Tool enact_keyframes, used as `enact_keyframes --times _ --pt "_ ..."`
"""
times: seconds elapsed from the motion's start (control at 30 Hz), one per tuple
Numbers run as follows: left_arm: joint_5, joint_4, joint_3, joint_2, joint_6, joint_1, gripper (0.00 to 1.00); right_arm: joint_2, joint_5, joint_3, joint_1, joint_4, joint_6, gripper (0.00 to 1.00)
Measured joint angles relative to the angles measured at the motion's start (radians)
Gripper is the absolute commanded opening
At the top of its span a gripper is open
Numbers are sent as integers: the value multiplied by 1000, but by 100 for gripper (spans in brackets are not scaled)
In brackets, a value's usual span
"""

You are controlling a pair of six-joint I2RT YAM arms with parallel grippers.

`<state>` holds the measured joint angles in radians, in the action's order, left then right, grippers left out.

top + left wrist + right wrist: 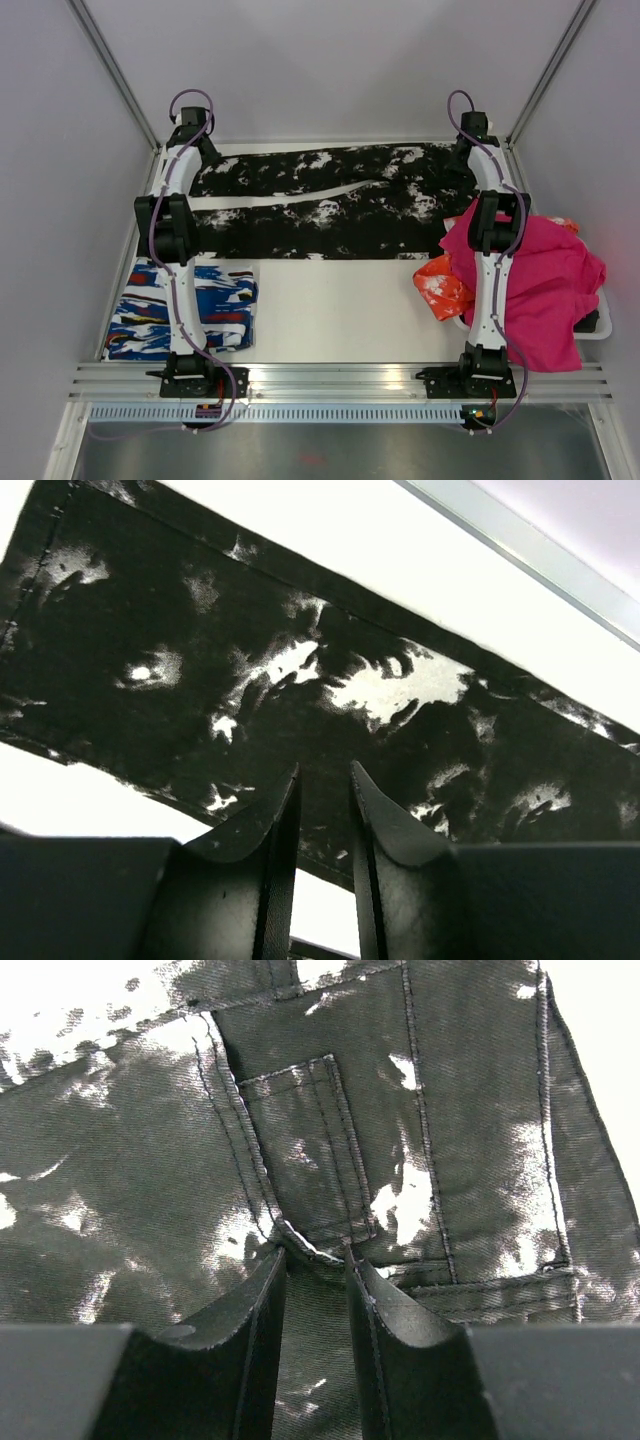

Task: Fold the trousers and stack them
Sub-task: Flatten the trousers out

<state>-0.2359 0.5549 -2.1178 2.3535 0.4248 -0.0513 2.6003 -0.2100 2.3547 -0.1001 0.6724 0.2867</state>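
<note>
Left gripper [325, 770], jaws slightly parted, hovers empty over black white-splattered fabric trousers [330, 225], far left. Right gripper [314, 1258] brackets their far-right end, pinch unconfirmed. First fold pending: secure both ends.

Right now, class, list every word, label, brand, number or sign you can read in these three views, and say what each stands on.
None: no view shows any readable text.
trousers: white splatter print only, no lettering.
folded streaked garment: blue, white and red streaks, no letters.
magenta cloth: plain.
orange item: white specks, too small to read as anything.
</note>
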Motion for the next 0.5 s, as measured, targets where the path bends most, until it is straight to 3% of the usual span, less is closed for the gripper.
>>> enact_keyframes --times 0.33,0.5 --pt "51 38 -56 87 20 -5 34 89 85 85 -20 -174 45 37" --pt "72 41 -103 148 69 -8 35 117 169 89 -42 -294 85 46"
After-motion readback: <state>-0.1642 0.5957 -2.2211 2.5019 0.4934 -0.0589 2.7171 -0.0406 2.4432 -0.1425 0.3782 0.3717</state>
